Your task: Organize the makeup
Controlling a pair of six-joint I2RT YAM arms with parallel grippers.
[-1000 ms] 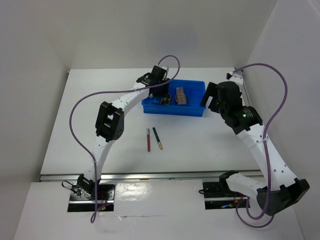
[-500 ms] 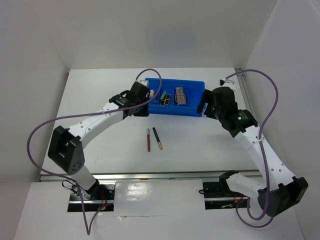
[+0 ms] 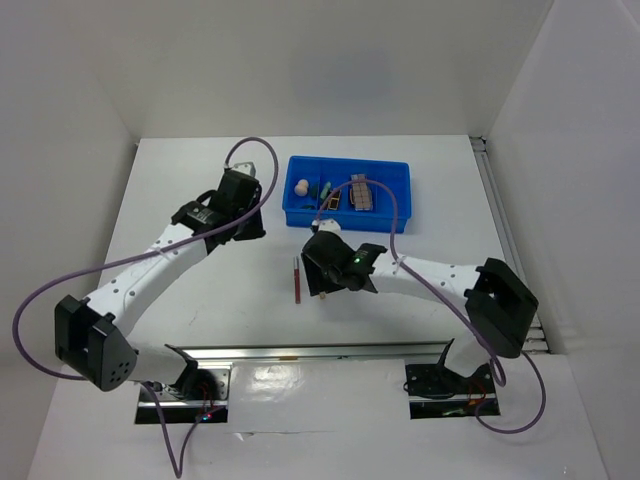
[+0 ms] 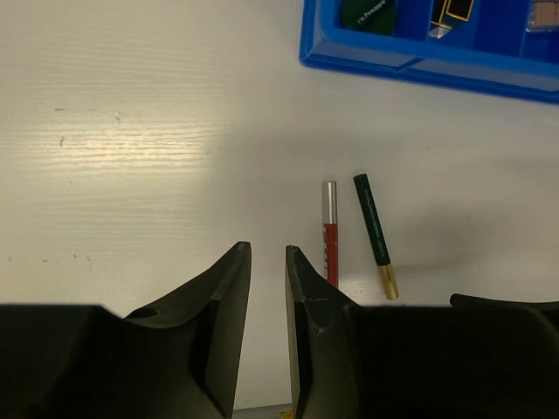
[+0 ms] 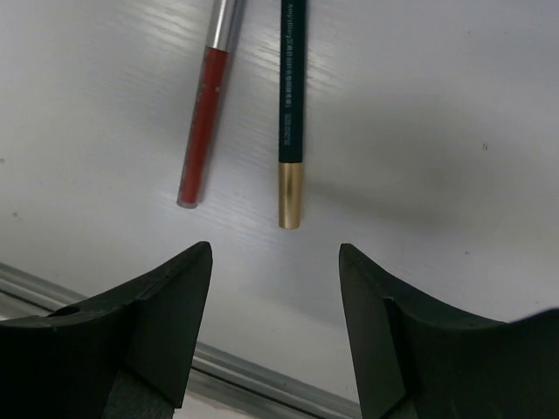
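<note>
Standing on the white table [image 3: 180,170]: one blue bin [image 3: 345,227] at the far side, with two pencils lying loose in front of it.
Blue bin: holds the makeup already put away. I count one peach egg sponge [image 3: 300,186], one dark green sponge [image 4: 367,13] and one pinkish palette [image 3: 362,192]. There is also a black-gold palette.
Right gripper [image 5: 275,253]: fingers wide apart and empty, hanging low just short of the pencils.
Left gripper [image 4: 268,253]: fingers only a narrow slit apart with nothing between them, off to the bin's left and well back from the pencils.
Pencils: two, side by side, close but not touching. One is a red pencil [image 5: 205,122], the other a green pencil [image 5: 291,105] with a gold end.
Relation that matters: the green pencil lies straight ahead of the right gripper's gap. Its long axis runs away from the fingers with the gold end nearest, so closing would squeeze across its width. The red pencil sits just to the side, in line with one finger.
Nearer gripper: the right one, by far.
Likely next: I'd guess a reach forward over the green pencil, keeping clear of the red one.
</note>
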